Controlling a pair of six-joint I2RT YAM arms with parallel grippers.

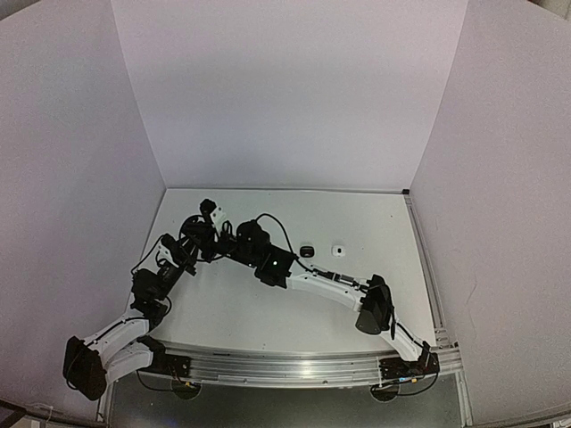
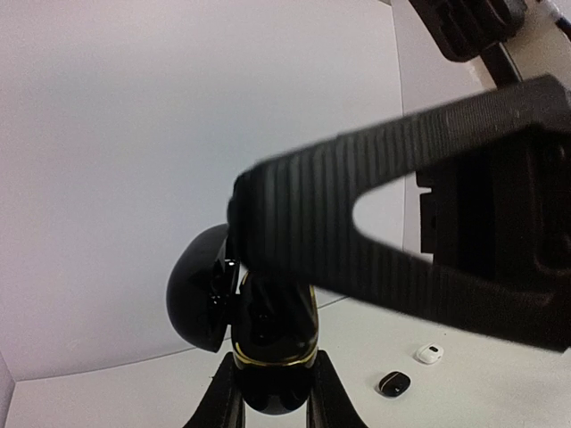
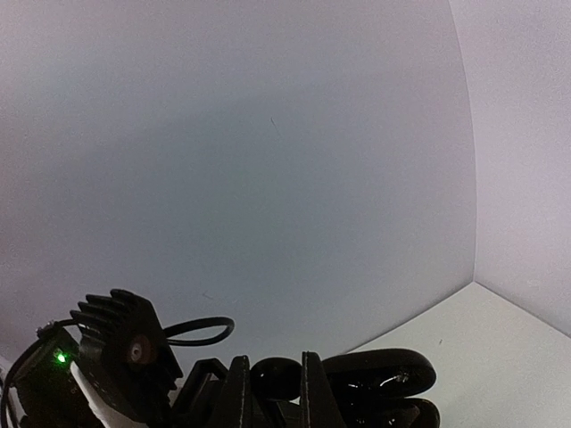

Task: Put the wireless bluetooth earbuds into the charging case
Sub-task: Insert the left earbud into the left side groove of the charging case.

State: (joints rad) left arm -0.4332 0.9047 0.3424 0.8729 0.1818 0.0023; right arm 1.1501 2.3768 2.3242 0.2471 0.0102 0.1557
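My left gripper point(image 2: 272, 385) is shut on the black charging case point(image 2: 272, 332), which has a gold rim. Its lid point(image 2: 198, 287) stands open to the left. The right gripper's ribbed fingers point(image 2: 384, 169) cross just above the case's open top. In the right wrist view, my right gripper point(image 3: 274, 379) is shut on a small rounded black earbud point(image 3: 277, 378), with the open case point(image 3: 379, 376) just to its right. From above, both grippers meet at the left middle of the table point(image 1: 214, 241). The case's wells are too dark to see into.
A small black case point(image 1: 307, 251) and a small white case point(image 1: 339, 251) lie on the white table point(image 1: 357, 214) to the right of the grippers. White walls enclose the table at the back and on both sides.
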